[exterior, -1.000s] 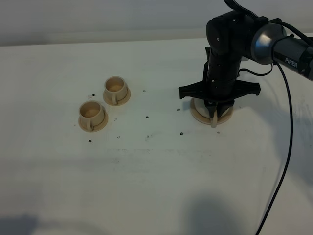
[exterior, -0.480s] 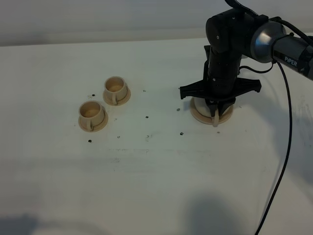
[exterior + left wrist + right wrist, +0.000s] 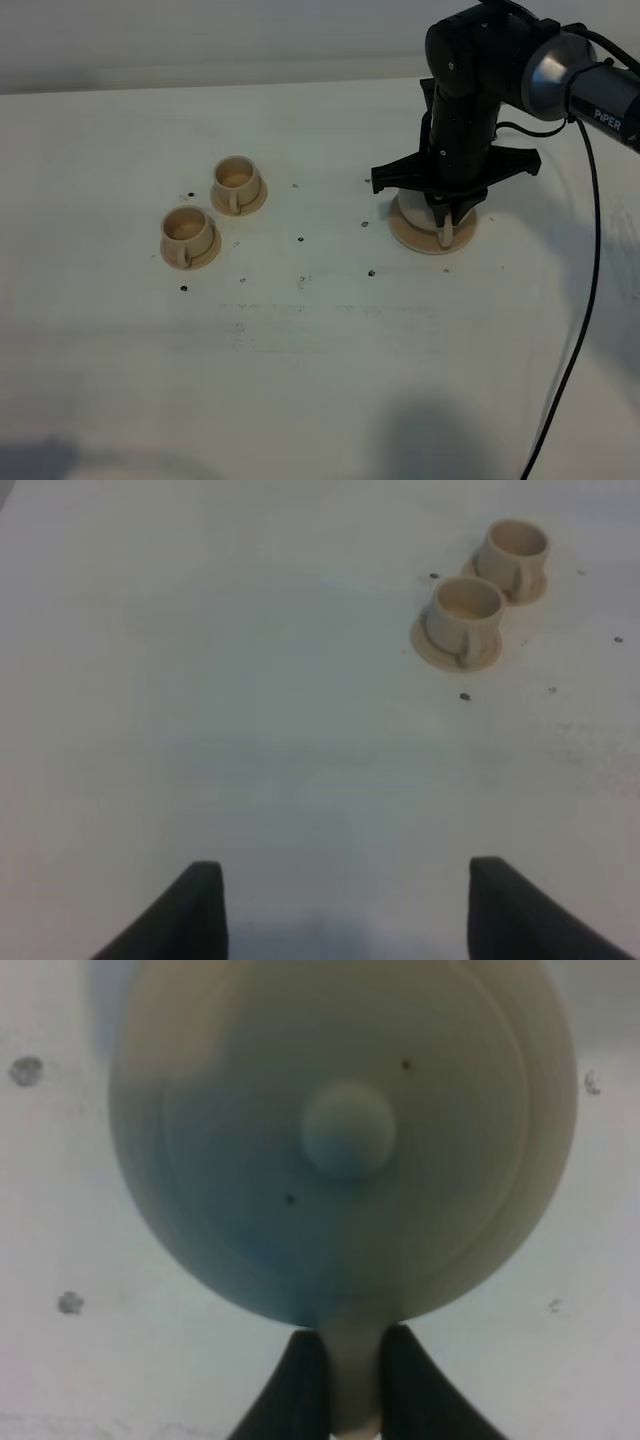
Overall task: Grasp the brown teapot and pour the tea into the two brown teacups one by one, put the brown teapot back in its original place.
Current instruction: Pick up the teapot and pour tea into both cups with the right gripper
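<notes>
The brown teapot [image 3: 348, 1130] fills the right wrist view from above, lid knob in the middle. My right gripper [image 3: 350, 1352] is shut on its loop handle [image 3: 350, 1390]. In the exterior view the right gripper [image 3: 446, 230] points straight down over the teapot [image 3: 410, 208], which is mostly hidden by the arm. The round coaster disc [image 3: 415, 240] lies under it. I cannot tell if the pot is off the disc. The two brown teacups [image 3: 188, 228] [image 3: 236, 178] stand on saucers at the left. My left gripper [image 3: 345, 920] is open and empty, well short of the cups [image 3: 465, 613] [image 3: 515, 550].
The white table [image 3: 320, 350] carries small dark specks between the cups and the teapot. The right arm's black cable [image 3: 580, 300] hangs down the right side. The left arm is out of the exterior view.
My right gripper, with the teapot handle in it, has shifted slightly up and to the right in the exterior view. The cups have not moved.
</notes>
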Robot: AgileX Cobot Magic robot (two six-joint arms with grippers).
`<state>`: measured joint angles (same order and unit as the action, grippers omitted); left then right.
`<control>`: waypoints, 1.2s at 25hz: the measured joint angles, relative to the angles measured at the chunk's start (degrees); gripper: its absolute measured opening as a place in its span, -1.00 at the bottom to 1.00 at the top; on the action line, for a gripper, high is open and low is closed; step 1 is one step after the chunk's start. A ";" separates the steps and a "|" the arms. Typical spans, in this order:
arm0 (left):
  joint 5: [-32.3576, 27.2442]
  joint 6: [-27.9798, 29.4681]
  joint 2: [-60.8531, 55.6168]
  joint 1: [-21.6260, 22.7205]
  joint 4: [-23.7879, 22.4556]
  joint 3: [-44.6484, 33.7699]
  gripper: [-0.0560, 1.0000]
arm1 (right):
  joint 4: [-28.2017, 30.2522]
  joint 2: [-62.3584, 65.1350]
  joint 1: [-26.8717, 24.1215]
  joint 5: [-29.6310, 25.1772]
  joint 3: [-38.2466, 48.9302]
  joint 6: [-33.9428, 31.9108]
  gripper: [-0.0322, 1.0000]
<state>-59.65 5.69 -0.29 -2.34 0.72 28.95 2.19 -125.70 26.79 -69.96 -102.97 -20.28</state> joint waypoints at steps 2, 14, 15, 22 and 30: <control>0.00 0.00 0.00 0.00 0.00 0.00 0.09 | 0.51 0.08 0.25 0.51 0.00 0.71 -0.69; 0.00 0.00 0.00 0.00 0.00 0.00 0.09 | 0.90 1.81 4.93 9.71 -5.85 17.77 -0.69; 0.00 0.00 0.00 0.00 0.00 0.00 0.09 | 0.90 1.81 5.38 10.57 -5.92 19.88 -0.69; 0.00 0.00 0.00 0.00 0.00 0.00 0.09 | 0.49 0.91 8.00 16.05 -6.22 31.74 -0.69; 0.00 0.00 0.00 0.00 0.00 0.00 0.09 | 4.73 -6.16 10.07 13.62 -15.65 37.94 -0.69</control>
<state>-59.65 5.69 -0.29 -2.34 0.72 28.95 6.92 -131.87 36.86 -56.34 -118.62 17.66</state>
